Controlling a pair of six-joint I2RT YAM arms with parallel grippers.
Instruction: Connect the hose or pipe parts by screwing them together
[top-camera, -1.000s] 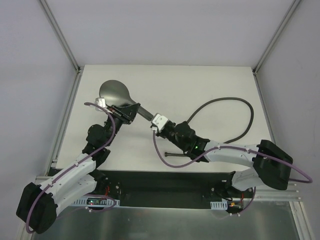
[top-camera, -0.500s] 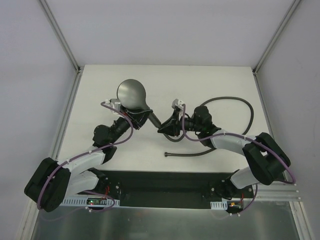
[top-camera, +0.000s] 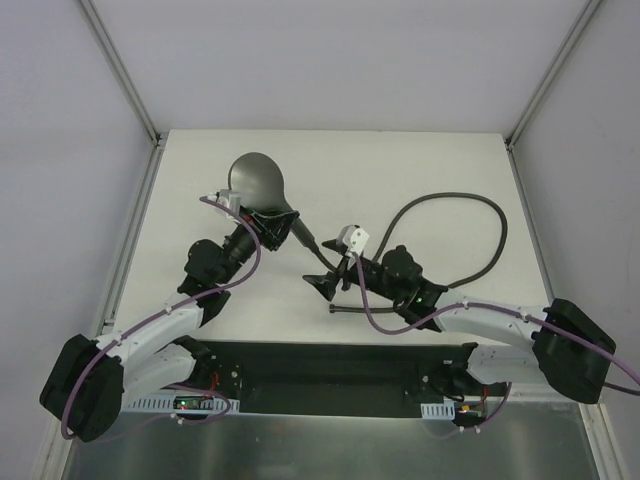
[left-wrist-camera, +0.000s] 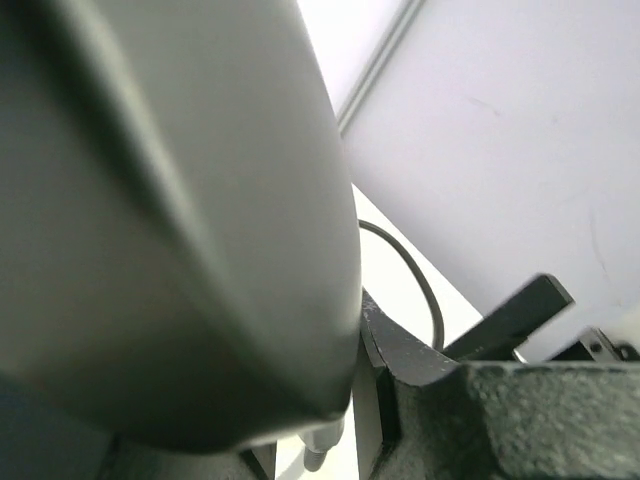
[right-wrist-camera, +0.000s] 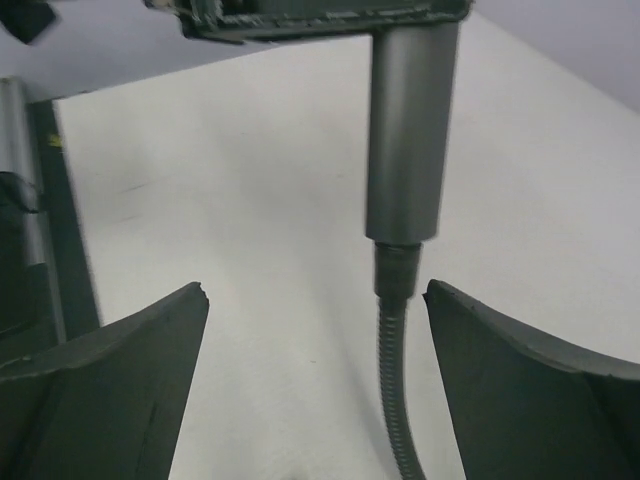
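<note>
The grey shower head (top-camera: 256, 180) hangs above the table with its tapered handle (top-camera: 303, 238) pointing down to the right. My left gripper (top-camera: 266, 227) is shut on the handle just below the round face. In the left wrist view the shower head (left-wrist-camera: 150, 200) fills the frame beside one finger (left-wrist-camera: 420, 360). The dark-grey hose (top-camera: 497, 222) loops over the right of the table. Its end fitting (right-wrist-camera: 398, 268) sits against the handle's tip (right-wrist-camera: 410, 130). My right gripper (top-camera: 328, 282) is open just below that joint, the hose (right-wrist-camera: 402, 400) running loose between its fingers (right-wrist-camera: 120, 380).
The hose's other end (top-camera: 336, 308) lies on the white table (top-camera: 420, 160) near the front edge, beside my right arm. Metal frame posts stand at the back corners (top-camera: 155, 135). A black base plate (top-camera: 320, 365) runs along the near side.
My right gripper has opened, let go of the hose fitting and drawn back toward the near edge. The left arm has shifted the shower head slightly left.
</note>
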